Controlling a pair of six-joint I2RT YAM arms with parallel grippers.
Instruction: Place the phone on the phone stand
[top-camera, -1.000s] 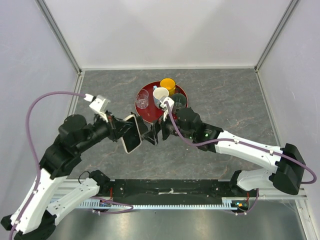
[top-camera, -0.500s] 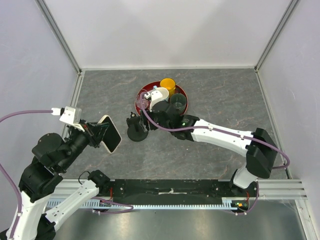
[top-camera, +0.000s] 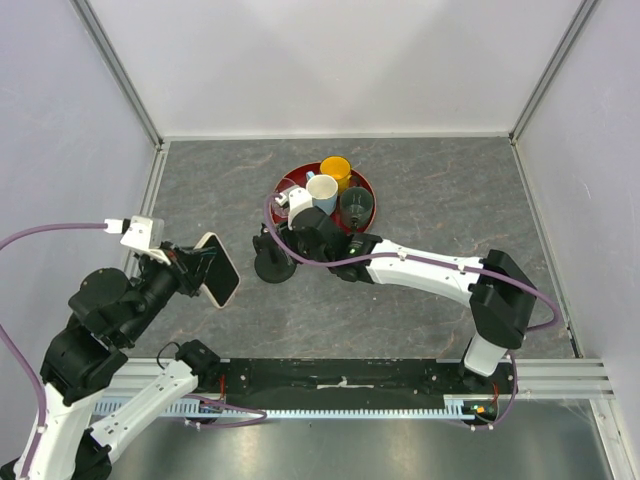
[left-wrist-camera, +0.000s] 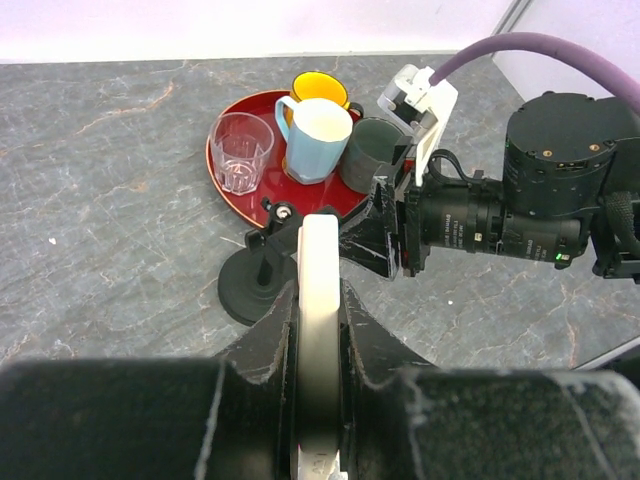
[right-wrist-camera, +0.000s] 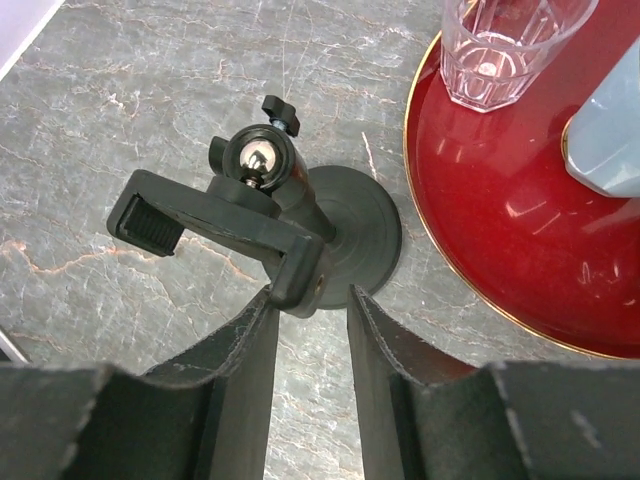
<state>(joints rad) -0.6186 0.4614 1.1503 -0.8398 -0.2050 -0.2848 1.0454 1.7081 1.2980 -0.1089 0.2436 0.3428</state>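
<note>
The phone (top-camera: 219, 270), with a black screen and a pale rim, is held off the table at the left, and my left gripper (top-camera: 204, 270) is shut on it. In the left wrist view the phone (left-wrist-camera: 318, 290) stands edge-on between the fingers. The black phone stand (top-camera: 272, 264) sits upright just left of the red tray. Its clamp holder (right-wrist-camera: 215, 225) and ball joint show above the disc base (right-wrist-camera: 358, 235). My right gripper (right-wrist-camera: 311, 292) straddles the clamp's lower end. The left finger (right-wrist-camera: 250, 340) touches it and a small gap remains at the right one, so the gripper is open.
A red tray (top-camera: 368, 185) behind the stand carries a clear glass (right-wrist-camera: 505, 45), a pale blue mug (left-wrist-camera: 318, 135), a yellow cup (left-wrist-camera: 320, 88) and a dark cup (left-wrist-camera: 368, 155). The right arm (left-wrist-camera: 500, 225) lies across the middle. Walls enclose the table.
My left gripper drew back to the left with the phone, then held still. The right gripper moved down onto the stand and its jaws narrowed around the clamp.
</note>
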